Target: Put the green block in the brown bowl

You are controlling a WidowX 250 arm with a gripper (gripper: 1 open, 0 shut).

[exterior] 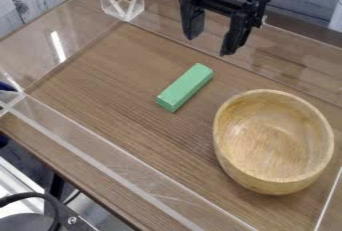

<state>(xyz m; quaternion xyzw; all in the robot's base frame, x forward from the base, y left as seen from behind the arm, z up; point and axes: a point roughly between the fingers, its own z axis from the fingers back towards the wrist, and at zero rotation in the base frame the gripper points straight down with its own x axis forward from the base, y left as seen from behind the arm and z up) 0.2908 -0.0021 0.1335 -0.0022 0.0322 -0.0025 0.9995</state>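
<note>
The green block lies flat on the wooden table, its long side running diagonally. To its right and nearer the front sits the brown bowl, with nothing inside. My black gripper hangs at the back, above and behind the block, pointing down. Its fingers stand wide apart and hold nothing.
Clear acrylic walls fence the table on the left, front and back. A clear bracket stands at the back left corner. Dark cables lie below the front edge.
</note>
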